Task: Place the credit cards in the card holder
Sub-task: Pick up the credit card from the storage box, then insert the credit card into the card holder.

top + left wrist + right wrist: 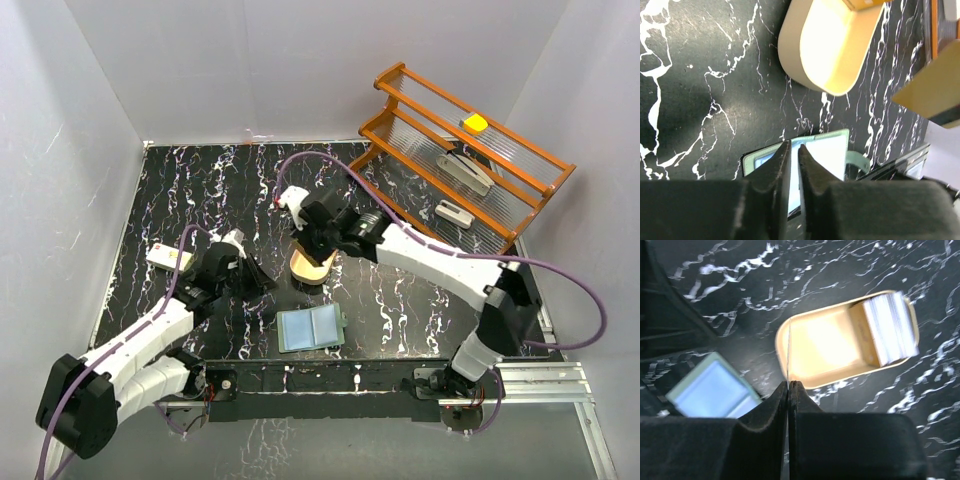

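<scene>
The teal-green card holder (311, 328) lies open on the black table near the front, with its pale blue pockets up. It also shows in the left wrist view (825, 155) and the right wrist view (715, 390). A stack of pale credit cards (890, 327) stands in one end of the oval tan tray (850, 377). My right gripper (789, 384) is shut on one thin card (789, 355), seen edge-on above the tray (322, 277). My left gripper (794, 147) is shut and empty. It hovers over the holder's far edge.
An orange wire rack (520, 200) stands at the back right. It holds a yellow piece (475, 123) and two pale tools. A white box (168, 258) lies at the left beside my left arm. White walls close in the table.
</scene>
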Motion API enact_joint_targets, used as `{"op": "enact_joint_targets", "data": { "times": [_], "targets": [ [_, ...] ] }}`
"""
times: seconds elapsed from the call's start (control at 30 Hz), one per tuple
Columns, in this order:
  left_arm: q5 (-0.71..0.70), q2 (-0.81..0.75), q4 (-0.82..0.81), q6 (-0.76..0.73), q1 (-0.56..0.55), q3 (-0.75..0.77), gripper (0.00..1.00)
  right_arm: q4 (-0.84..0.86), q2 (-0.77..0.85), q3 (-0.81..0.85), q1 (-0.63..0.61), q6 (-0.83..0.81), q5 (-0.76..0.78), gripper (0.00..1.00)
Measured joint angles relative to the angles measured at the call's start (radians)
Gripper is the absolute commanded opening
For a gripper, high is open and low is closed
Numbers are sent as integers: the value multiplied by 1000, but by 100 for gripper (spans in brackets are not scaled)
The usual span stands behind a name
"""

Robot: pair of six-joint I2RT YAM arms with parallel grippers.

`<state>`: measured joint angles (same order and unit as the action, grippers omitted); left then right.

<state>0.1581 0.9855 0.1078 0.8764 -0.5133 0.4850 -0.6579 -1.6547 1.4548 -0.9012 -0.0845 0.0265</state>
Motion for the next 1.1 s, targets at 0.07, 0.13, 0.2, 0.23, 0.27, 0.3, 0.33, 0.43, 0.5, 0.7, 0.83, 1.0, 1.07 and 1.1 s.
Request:
{"op": "enact_joint_targets", "data": {
  "times": [0.07, 0.13, 0.2, 0.23, 0.27, 0.3, 0.33, 0.43, 0.5, 0.7, 0.83, 1.0, 1.07, 1.1],
  "targets": [
    [20, -26, 5, -7, 0, -16, 0, 9, 66, -52, 0, 96, -39, 0],
    [43, -41, 10, -10, 0, -35, 0, 16, 123, -111, 0, 182, -76, 0],
    [72, -53, 12, -12, 0, -58, 0, 37, 175, -186, 0, 282, -112, 0],
    [80, -58, 14, -13, 0, -66, 0, 51, 198, -227, 0, 331, -132, 0],
    [91, -62, 16, -13, 0, -75, 0, 62, 217, -265, 0, 374, -153, 0],
    [98, -65, 23, -14, 0, -81, 0, 72, 232, -300, 0, 415, -172, 0],
    [105, -67, 25, -17, 0, -87, 0, 87, 245, -338, 0, 460, -194, 0],
    [121, -64, 27, -24, 0, -97, 0, 121, 253, -398, 0, 541, -245, 0],
    [132, -50, 15, -29, 0, -106, 0, 142, 252, -423, 0, 588, -272, 0],
    [166, 4, -15, -29, 0, -164, 0, 198, 217, -450, 0, 698, -314, 0],
    [177, 11, -45, -24, 0, -197, 0, 234, 182, -494, 0, 746, -328, 0],
    [183, 31, -87, -16, 0, -233, 0, 248, 116, -518, 0, 771, -349, 0],
    [183, 40, -89, -17, 0, -233, 0, 259, 102, -531, 1, 779, -353, 0],
    [181, 41, -88, -19, 0, -233, 0, 266, 101, -541, 3, 783, -357, 0]
  ]
}}
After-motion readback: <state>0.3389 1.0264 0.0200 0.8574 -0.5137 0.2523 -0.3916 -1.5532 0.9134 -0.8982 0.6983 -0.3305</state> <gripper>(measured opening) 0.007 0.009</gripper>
